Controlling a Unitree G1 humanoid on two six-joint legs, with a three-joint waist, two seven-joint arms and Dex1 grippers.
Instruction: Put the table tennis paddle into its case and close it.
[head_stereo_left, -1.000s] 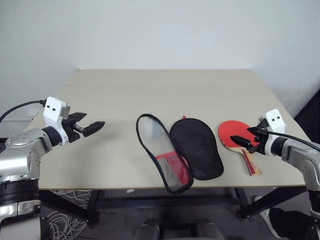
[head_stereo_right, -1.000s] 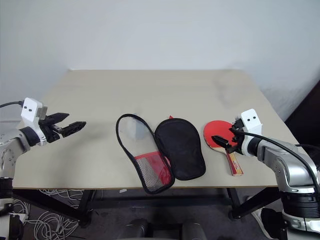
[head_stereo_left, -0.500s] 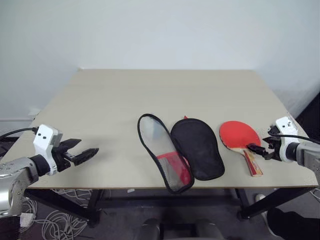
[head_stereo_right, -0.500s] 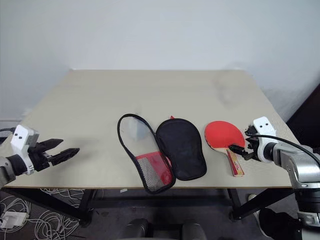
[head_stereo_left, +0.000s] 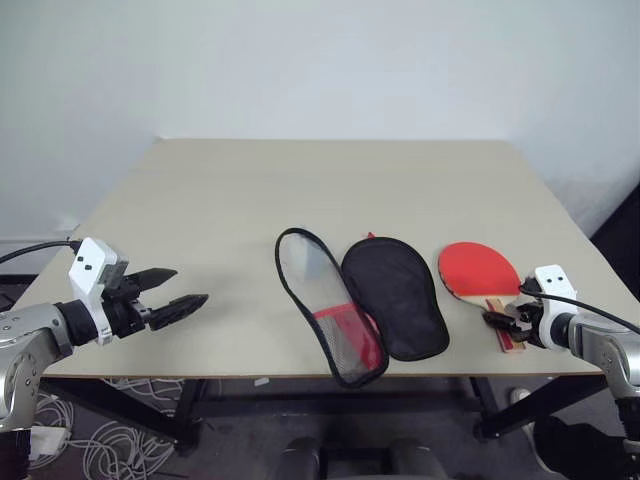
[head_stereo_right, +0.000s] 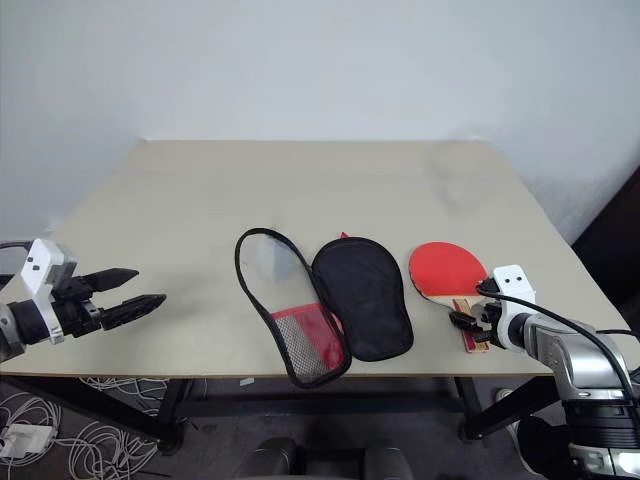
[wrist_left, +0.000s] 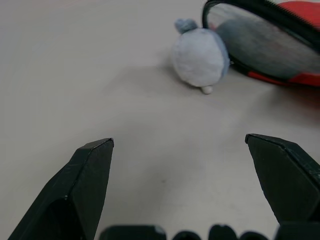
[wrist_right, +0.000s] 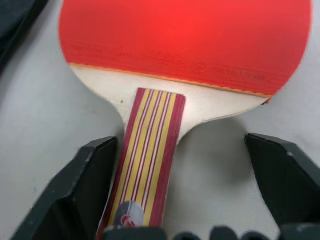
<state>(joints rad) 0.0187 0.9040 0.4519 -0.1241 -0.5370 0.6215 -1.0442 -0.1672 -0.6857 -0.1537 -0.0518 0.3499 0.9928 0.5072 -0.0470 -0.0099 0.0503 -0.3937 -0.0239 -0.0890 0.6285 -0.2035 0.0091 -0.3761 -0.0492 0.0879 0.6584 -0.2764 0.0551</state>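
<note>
The bench (head_stereo_left: 250, 190) is a light tan rectangular top set against a pale wall. It carries all items in its near half.

The case (head_stereo_left: 365, 300) lies unzipped and spread open at the middle of the near edge. Its two halves sit side by side, joined toward the near edge. The half toward the right edge lies flat, black lining up. The half toward the left edge is tilted up on its rim, black edging visible all around, with a red panel and mesh pocket at its near end.

The table tennis paddle (head_stereo_left: 480, 275) lies flat on the bench, outside the case, between the case and the right edge, near the near-right corner. Red rubber faces up. The striped wooden handle points toward the near edge.

The left gripper (head_stereo_left: 170, 292) hangs at the near-left corner of the bench, well apart from the case. Its jaws stand wide apart with nothing between them.

The right gripper (wrist_right: 182, 190) is at the middle of the paddle handle. Its jaws are apart, one on each side of the handle; the handle lies just beside one jaw, with a clear gap to the other.

A small grey-white plush ball (wrist_left: 199, 59) rests on the bench just beside the rim of the tilted case half.
</note>
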